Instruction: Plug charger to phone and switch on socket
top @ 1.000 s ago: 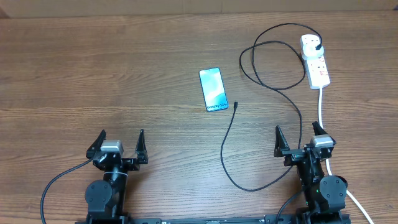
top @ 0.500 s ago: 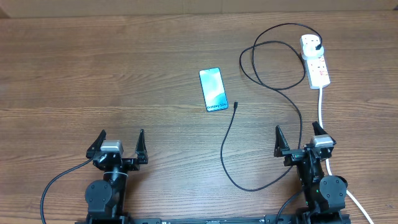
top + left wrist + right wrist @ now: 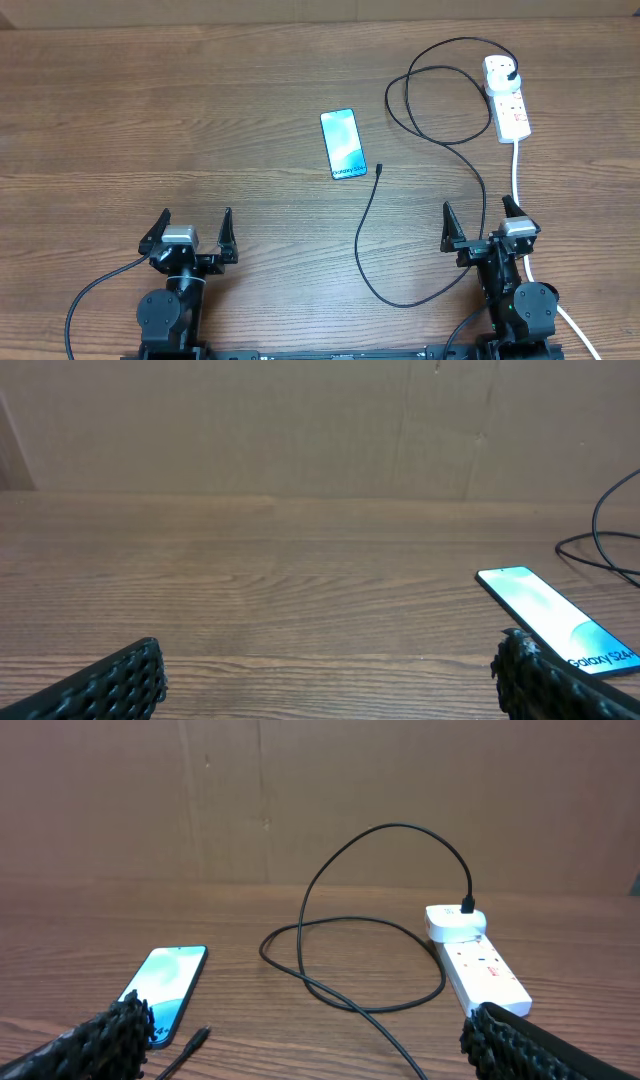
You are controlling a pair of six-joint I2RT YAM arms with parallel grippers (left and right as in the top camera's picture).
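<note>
Matte brown wood-grain worktop (image 3: pixel 150 120), plain cardboard wall (image 3: pixel 300 420) behind.
The slim, glossy phone (image 3: pixel 343 144) lies flat near the middle, lit teal screen up. The thin black charger (image 3: pixel 359 235) loops from the white oblong socket (image 3: pixel 507 97) by the far right corner, its tip just beside the phone. At the near edge, the left gripper (image 3: pixel 196 215) and right gripper (image 3: pixel 477 205) gape wide, empty.

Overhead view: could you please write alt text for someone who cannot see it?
A lit phone lies on the table, the charger's loose tip right of it, its plug in the socket. The left gripper and right gripper sit open at the near edge.
</note>
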